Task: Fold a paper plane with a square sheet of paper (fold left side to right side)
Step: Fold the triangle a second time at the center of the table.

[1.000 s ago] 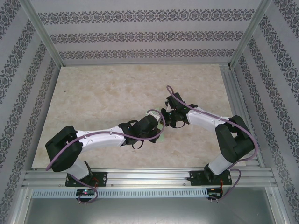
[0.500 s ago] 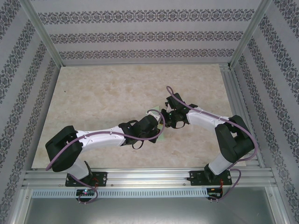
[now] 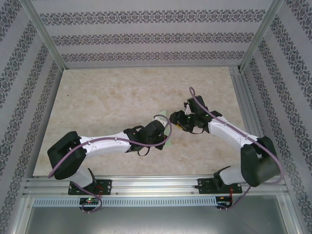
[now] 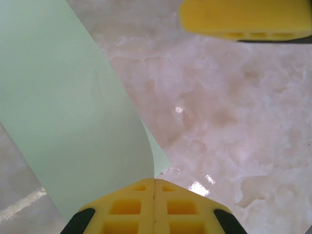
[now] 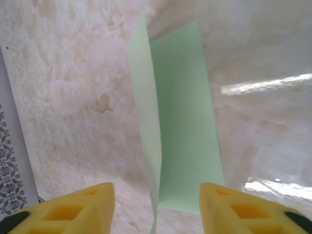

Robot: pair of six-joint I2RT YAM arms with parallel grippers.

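Right tool [image 5: 155,191] has just let go: a second ago it was pinched tight right beside the left tool [image 4: 154,187]. Now its fingers [image 5: 73,209] stand apart and its arm has swung out to its own side, so we call it released. Left tool has finished closing and is clenched on the paper [image 4: 63,107], whose edge runs straight into the seam of its pads [image 4: 122,209]. Paper sits just ahead of both tools, one end pinched in the left tool, the other lying between and beyond the right tool's open fingers, touching neither as far as we can tell. We read this as a handover: left keeps the fold, right is free to press or regrip. Fold not flat yet; one flap stands on edge along the crease. That free flap edge faces the right tool. A right-tool pad [image 4: 243,19] hangs ahead of the left tool, so there is little room between them. Bench [image 3: 107,97] is open beyond both tools and on the left tool's outer side. Patterned wall [image 5: 12,165] shows off to one side of the right tool.
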